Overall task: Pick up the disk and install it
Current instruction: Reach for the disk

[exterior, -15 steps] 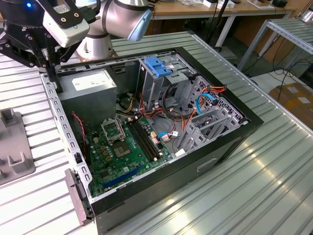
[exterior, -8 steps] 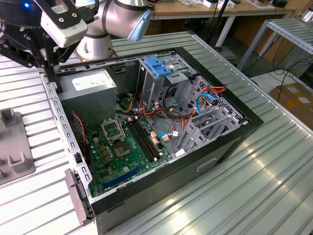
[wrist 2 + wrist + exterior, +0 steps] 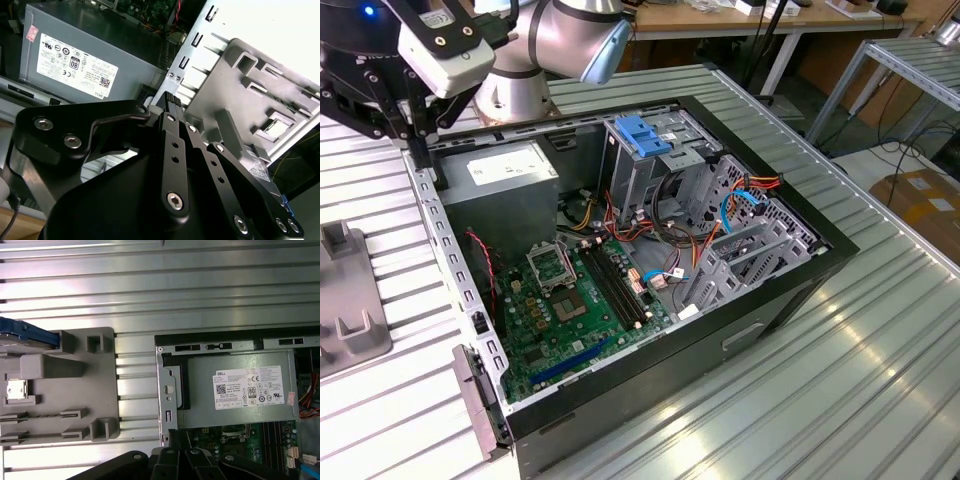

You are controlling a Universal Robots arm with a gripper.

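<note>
Open computer case [image 3: 775, 310] sits on the ribbed metal tabletop [image 3: 880, 380]. Inside there's one grey power supply [image 3: 240, 390], one green motherboard [image 3: 570, 300] and one wide blue bracket [image 3: 640, 135] on top of the drive cage. One grey fixture [image 3: 65, 385] lies just beside the case, and the one disk [image 3: 25, 334] rests at a corner of it: slim, with a bright blue frame. The gripper [image 3: 172, 101] hangs over the case rim next to the power supply, well apart from the disk. It isn't holding the disk, and it's fully shut.
</note>
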